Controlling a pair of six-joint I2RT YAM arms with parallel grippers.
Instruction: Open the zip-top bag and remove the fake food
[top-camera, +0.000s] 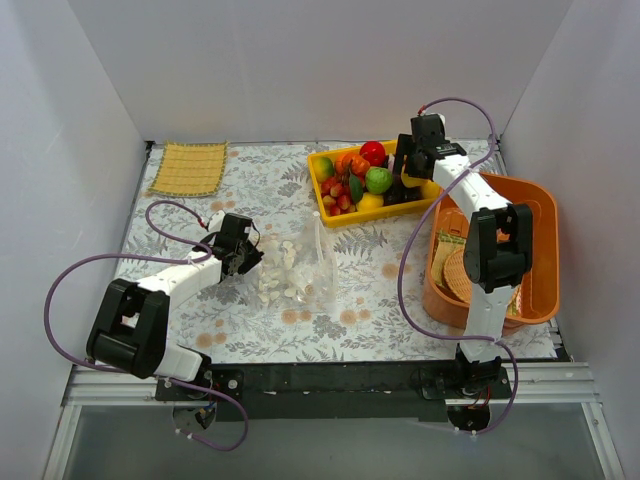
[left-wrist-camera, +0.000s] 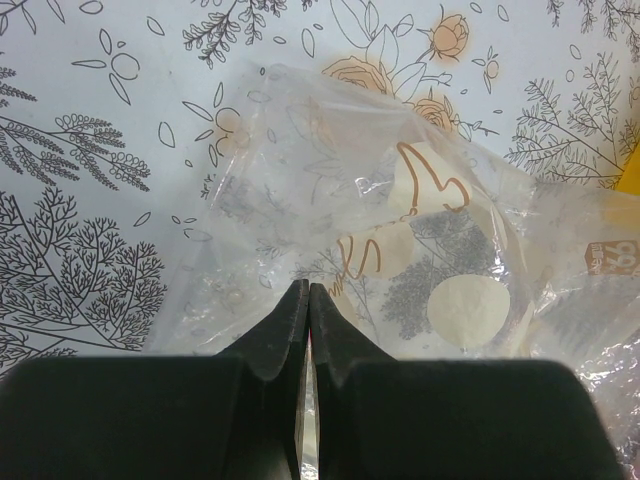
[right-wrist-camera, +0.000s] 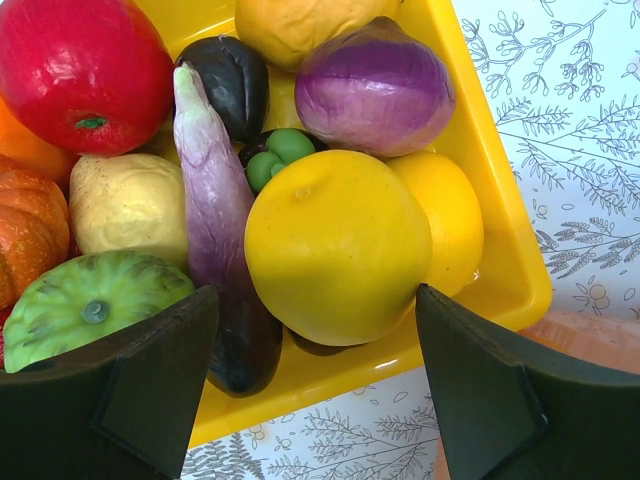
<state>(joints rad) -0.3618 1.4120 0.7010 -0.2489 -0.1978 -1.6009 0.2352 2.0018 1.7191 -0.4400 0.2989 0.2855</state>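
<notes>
The zip-top bag (top-camera: 295, 268) lies crumpled on the floral tablecloth at centre-left, clear with whitish round spots. In the left wrist view the bag (left-wrist-camera: 400, 230) looks see-through, with no food showing inside. My left gripper (top-camera: 248, 255) is at the bag's left edge, jaws shut (left-wrist-camera: 308, 288) with a sliver of plastic pinched between them. The fake food (top-camera: 362, 175) is piled in the yellow tray (top-camera: 322, 200). My right gripper (top-camera: 405, 185) is open and empty, hovering over the tray's near right corner, its jaws (right-wrist-camera: 317, 300) on either side of a yellow fruit (right-wrist-camera: 335, 245) without touching it.
An orange basket (top-camera: 540, 215) holding woven items stands at the right, beside the right arm. A woven yellow mat (top-camera: 188, 168) lies at the back left. White walls close in the back and both sides. The tray's yellow rim (right-wrist-camera: 500, 230) sits just below my right fingers.
</notes>
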